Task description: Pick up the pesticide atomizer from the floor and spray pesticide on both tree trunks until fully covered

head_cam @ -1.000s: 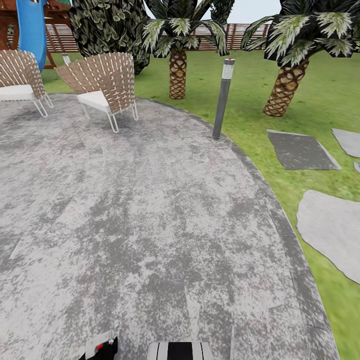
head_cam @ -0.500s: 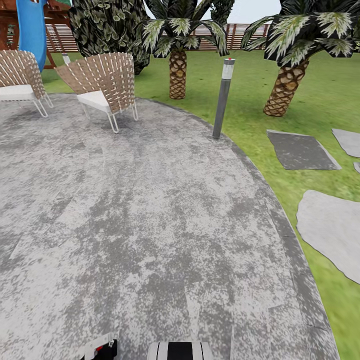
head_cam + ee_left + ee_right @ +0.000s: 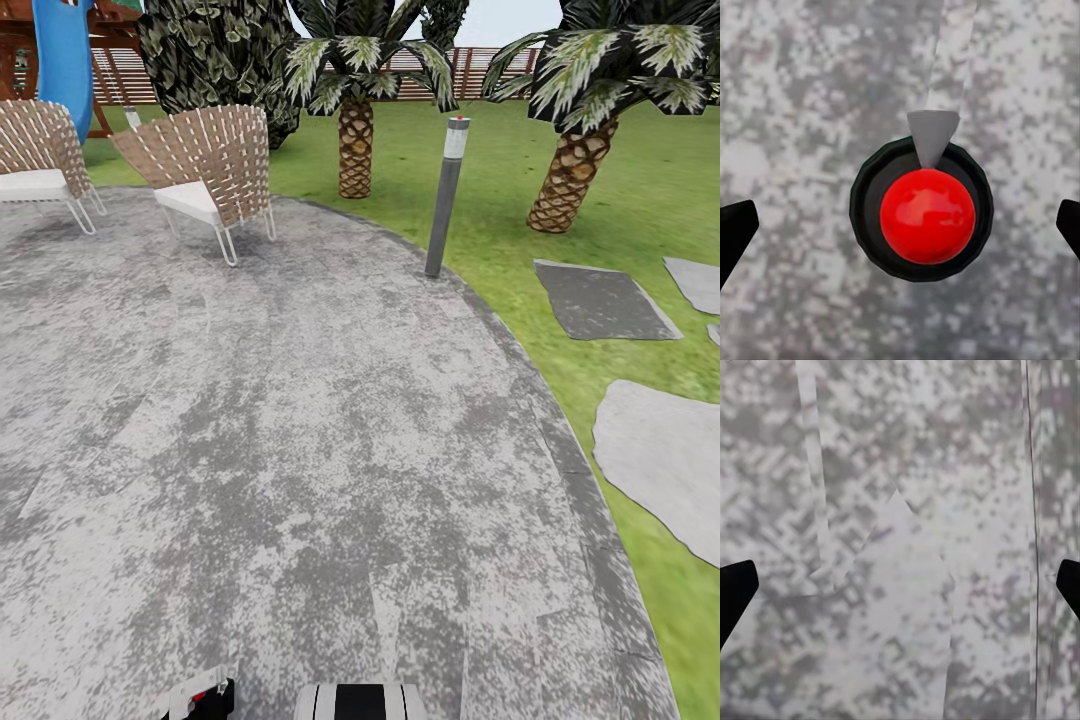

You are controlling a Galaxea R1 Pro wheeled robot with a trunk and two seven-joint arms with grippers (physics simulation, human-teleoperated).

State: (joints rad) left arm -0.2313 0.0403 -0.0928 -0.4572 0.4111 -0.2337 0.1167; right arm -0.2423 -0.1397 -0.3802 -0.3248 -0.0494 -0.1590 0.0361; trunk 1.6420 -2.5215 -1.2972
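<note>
Your left fingers [image 3: 736, 231] are spread wide over the grey paved patio [image 3: 300, 430], with the atomizer's red top in a black ring [image 3: 926, 216] seen between them. Your right fingers [image 3: 735, 585] are also spread, above bare paving. Nothing has changed since half a second ago. Beyond the patio lies the garden [image 3: 500, 160] lawn, with two palms [image 3: 355, 150]; the atomizer is visible between your left fingers.
</note>
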